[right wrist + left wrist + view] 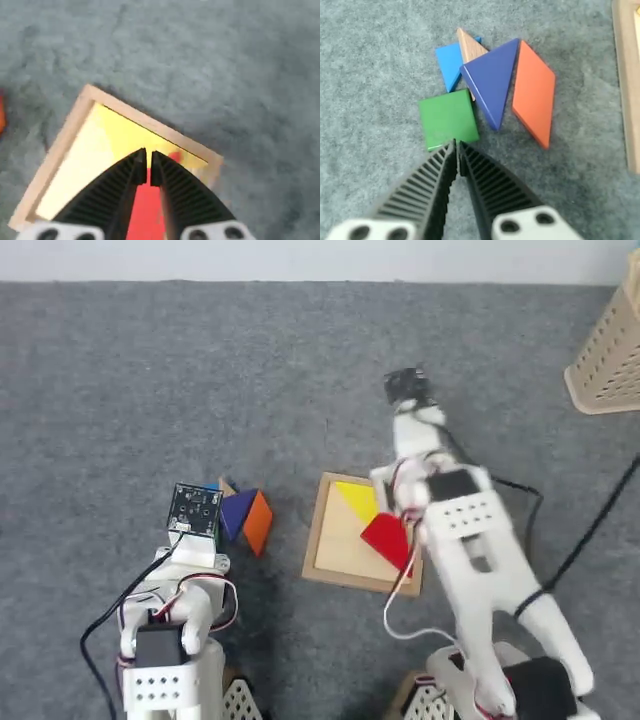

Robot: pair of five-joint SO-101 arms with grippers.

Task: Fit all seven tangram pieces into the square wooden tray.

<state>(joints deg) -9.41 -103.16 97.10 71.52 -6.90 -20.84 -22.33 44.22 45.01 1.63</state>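
The left fingers [436, 172] are pressed together with nothing between them, tips touching or just short of the near edge of the green square [448, 119]. Beyond the square lie the dark blue triangle [492, 82], the orange parallelogram [534, 92] beside it, and a light blue triangle [449, 62] with a bare wooden triangle [470, 46] overlapping it, all loose on the counter [365, 75]. The right fingers [122, 182] are also closed, or nearly so, holding nothing that I can make out. They hang over the square wooden tray [65, 142], where a yellow triangle [112, 137] and a red triangle [144, 215] lie under the tips.

With two of the seven pieces in, the green square looks like the next pick. To do it well, the left fingers should spread before descending, straddle two opposite edges of the square – not a corner – and close squarely so it does not twist. They should also stay clear of the dark blue triangle, which touches the square's far corner.
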